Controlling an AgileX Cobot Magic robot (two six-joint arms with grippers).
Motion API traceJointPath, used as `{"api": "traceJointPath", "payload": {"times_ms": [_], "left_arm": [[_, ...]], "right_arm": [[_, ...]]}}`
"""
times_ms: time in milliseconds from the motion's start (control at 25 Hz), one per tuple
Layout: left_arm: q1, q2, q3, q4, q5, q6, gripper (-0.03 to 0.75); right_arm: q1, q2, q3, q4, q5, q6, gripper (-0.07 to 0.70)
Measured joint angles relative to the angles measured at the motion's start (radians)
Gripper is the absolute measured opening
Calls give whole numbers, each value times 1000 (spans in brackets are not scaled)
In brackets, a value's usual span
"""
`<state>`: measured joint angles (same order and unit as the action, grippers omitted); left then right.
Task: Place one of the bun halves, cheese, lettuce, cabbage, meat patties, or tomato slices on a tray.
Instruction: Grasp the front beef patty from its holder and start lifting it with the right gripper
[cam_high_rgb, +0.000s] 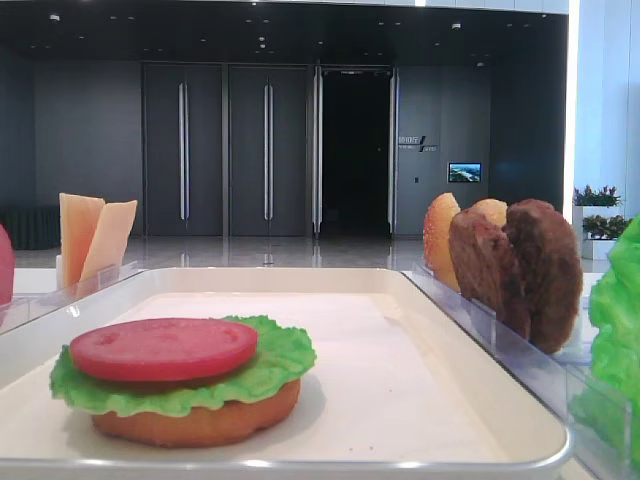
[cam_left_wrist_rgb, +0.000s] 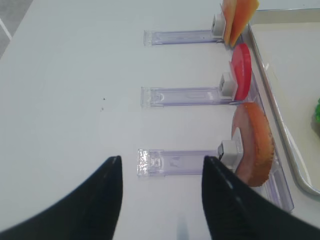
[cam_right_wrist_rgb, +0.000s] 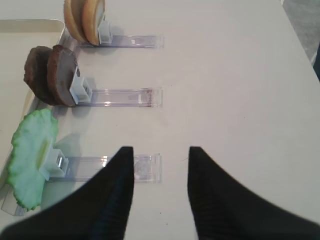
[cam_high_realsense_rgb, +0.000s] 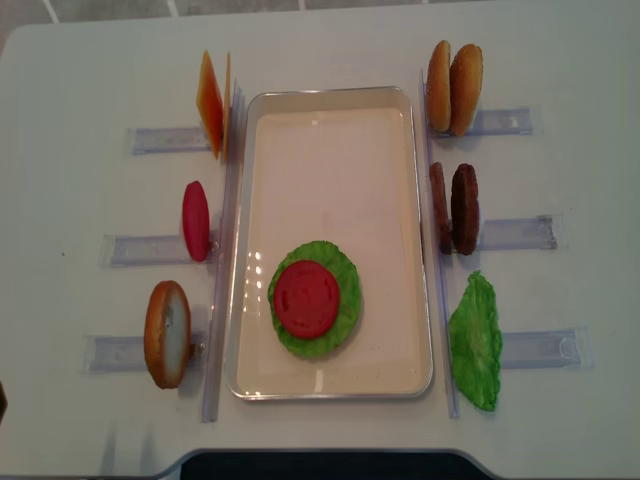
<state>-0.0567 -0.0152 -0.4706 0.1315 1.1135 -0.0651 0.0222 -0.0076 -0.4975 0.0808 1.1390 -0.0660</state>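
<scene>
Nearest to me on the tray (cam_high_realsense_rgb: 330, 385) I see a stack: a flat bun half (cam_high_rgb: 200, 420) at the bottom, lettuce (cam_high_realsense_rgb: 343, 305) over it, and a tomato slice (cam_high_realsense_rgb: 307, 297) on top. It sits in the near half of the tray, a little left of centre; the far half is bare.

My right end effector (cam_right_wrist_rgb: 161, 165) hangs over the table (cam_high_realsense_rgb: 560, 120) with its fingers parted and nothing between them, just above the outer end of the clear holder (cam_right_wrist_rgb: 115, 167) that carries a second lettuce leaf (cam_right_wrist_rgb: 31, 157). My left end effector (cam_left_wrist_rgb: 161, 172) is likewise spread and holding nothing, above the outer end of the holder (cam_left_wrist_rgb: 175, 162) with a domed bun half (cam_left_wrist_rgb: 255, 145) standing on edge in it.

Further out on the right, the two patties (cam_high_realsense_rgb: 455, 208) stand upright side by side in the middle holder, touching each other, just beside the tray rim. Beyond them two more bun halves (cam_high_realsense_rgb: 455, 88) stand together in the far holder.

On the left, one tomato slice (cam_high_realsense_rgb: 196, 221) stands on edge in the middle holder, and the cheese (cam_high_realsense_rgb: 213, 104) leans upright in the far one, next to the tray's far left corner.
</scene>
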Motion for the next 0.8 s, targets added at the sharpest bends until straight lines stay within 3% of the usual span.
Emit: {"api": "traceJointPath", "payload": {"times_ms": [800], "left_arm": [[0,0,0,0,0,0,391]], "right_arm": [[0,0,0,0,0,0,283]]}}
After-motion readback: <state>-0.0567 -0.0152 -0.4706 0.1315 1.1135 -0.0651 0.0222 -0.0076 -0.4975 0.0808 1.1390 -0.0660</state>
